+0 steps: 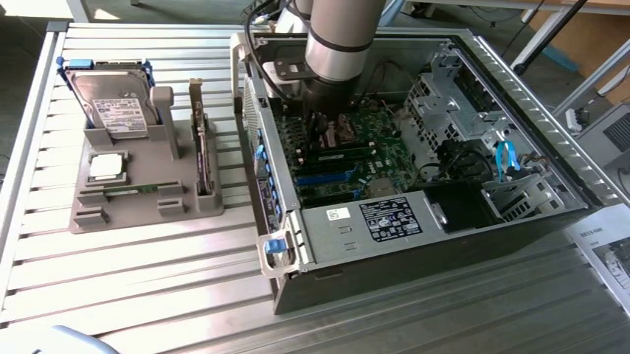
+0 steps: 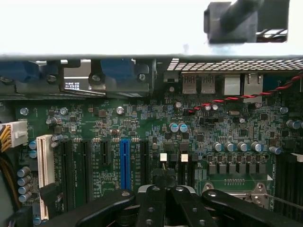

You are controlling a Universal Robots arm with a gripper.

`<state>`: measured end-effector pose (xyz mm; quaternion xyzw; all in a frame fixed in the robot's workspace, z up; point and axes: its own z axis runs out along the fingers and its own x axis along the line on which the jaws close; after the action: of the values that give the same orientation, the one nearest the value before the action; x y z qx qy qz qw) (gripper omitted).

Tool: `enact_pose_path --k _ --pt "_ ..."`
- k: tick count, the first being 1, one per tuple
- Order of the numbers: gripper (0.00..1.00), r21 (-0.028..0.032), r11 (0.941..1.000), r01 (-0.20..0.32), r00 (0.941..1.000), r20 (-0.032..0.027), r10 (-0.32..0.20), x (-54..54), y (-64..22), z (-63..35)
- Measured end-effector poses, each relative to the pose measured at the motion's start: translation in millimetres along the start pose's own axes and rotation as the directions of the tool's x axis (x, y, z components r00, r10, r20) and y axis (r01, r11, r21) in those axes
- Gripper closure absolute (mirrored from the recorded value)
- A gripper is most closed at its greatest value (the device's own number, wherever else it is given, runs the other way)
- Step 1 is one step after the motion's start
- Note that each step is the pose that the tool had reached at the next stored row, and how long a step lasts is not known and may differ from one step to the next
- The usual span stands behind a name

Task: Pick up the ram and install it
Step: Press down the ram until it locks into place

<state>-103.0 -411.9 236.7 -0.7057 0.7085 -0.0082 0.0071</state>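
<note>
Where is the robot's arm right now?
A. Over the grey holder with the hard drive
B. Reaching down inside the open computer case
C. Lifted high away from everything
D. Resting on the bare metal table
B: in the exterior view the arm goes down into the open computer case, and the wrist view looks straight at the green motherboard, away from the grey holder.
</note>
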Motion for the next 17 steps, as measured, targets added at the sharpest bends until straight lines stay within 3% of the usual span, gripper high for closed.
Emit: enact_pose_path --k 17 --pt "0.90 -0.0002 1.0000 0.000 1.0000 -0.0003 0.000 0.0 0.1 3.8"
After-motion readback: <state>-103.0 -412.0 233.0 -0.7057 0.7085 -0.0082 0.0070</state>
